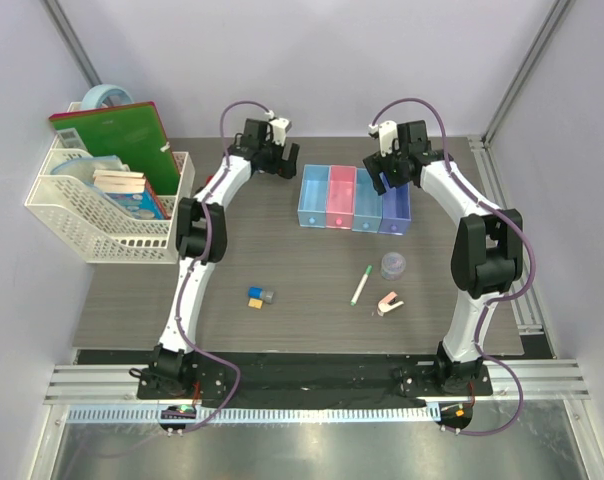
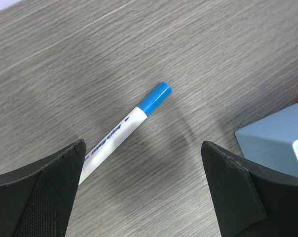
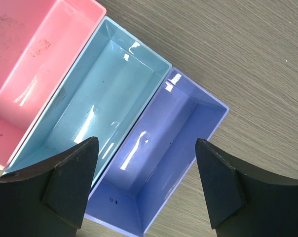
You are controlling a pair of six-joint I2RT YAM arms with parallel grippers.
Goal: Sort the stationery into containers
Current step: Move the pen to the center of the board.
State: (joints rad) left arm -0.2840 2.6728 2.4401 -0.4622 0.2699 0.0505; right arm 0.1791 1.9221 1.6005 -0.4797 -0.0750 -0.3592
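The blue-tipped pen (image 2: 124, 129) lies flat on the counter (image 2: 213, 59), near a corner of the row of four bins (image 1: 354, 198). It sits below the wide-spread fingers of the left end effector (image 2: 143, 148) (nothing gripped). The right end effector (image 3: 146, 143) hangs spread and empty over the purple bin (image 3: 164, 148). Nearer the arms lie a green-capped pen (image 1: 361, 285), a grey tub (image 1: 393, 265), a pink-and-white clip (image 1: 388, 303) and small blocks (image 1: 259, 297). A white basket (image 1: 92, 235) of books stands far left.

Pen (image 1: 361, 285) before bins (image 1: 340, 196), basket (image 1: 94, 226) far left
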